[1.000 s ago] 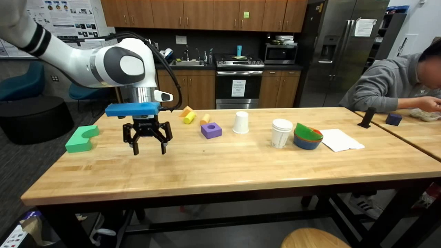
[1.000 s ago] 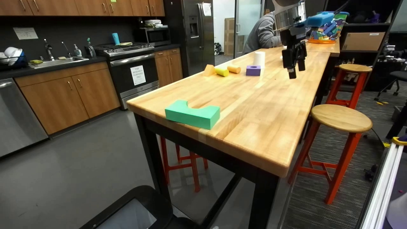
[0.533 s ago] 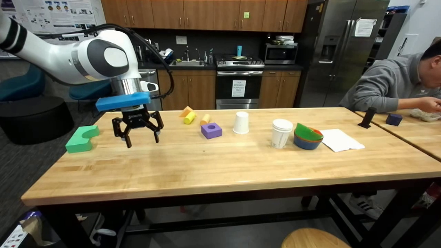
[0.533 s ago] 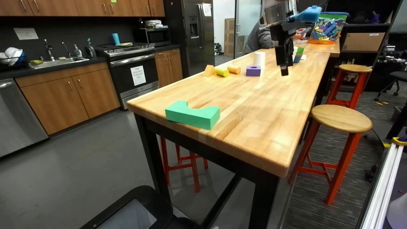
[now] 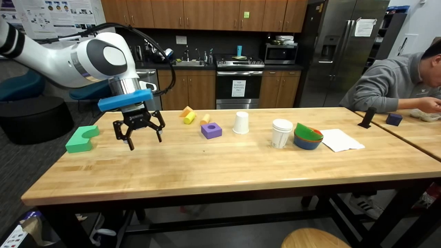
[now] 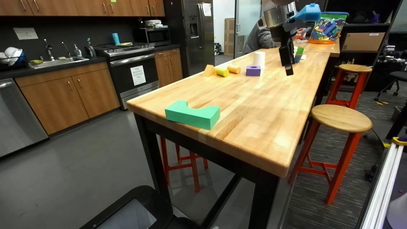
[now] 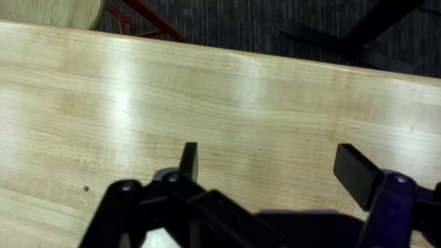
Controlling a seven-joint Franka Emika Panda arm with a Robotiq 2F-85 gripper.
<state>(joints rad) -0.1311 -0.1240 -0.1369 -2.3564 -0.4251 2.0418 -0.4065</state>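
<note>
Gripper (image 5: 145,144) spread wide and pinching nothing, a robot arm (image 5: 113,60) hangs over a wooden table (image 5: 224,168), its wrist turned downward so that the fingertips (image 7: 356,174) aim at the tabletop, whose grain shows between them in the wrist view. Nearest of the loose pieces, it appears, are a green block (image 5: 79,140) and a purple block (image 5: 211,131), one to each side in an exterior view and both well apart from the gripper. Flat near the table's end lies the green block, curved notch turned inward along the tabletop, its broad base probably keeping it steady; the purple block also sits flat, hole upward. Near it, a yellow cylinder (image 5: 190,117) and an orange cylinder (image 5: 205,119) rest on their sides close to an orange wedge (image 5: 185,111); whether the yellow one leans on the wedge cannot be told. Farther along, a white cup (image 5: 240,123) stands upside down, presumably for the firmer footing of its wide rim, while paper cups (image 5: 280,134), apparently stacked to save room, stand upright beside nested bowls (image 5: 306,133), the topmost tilted.
</note>
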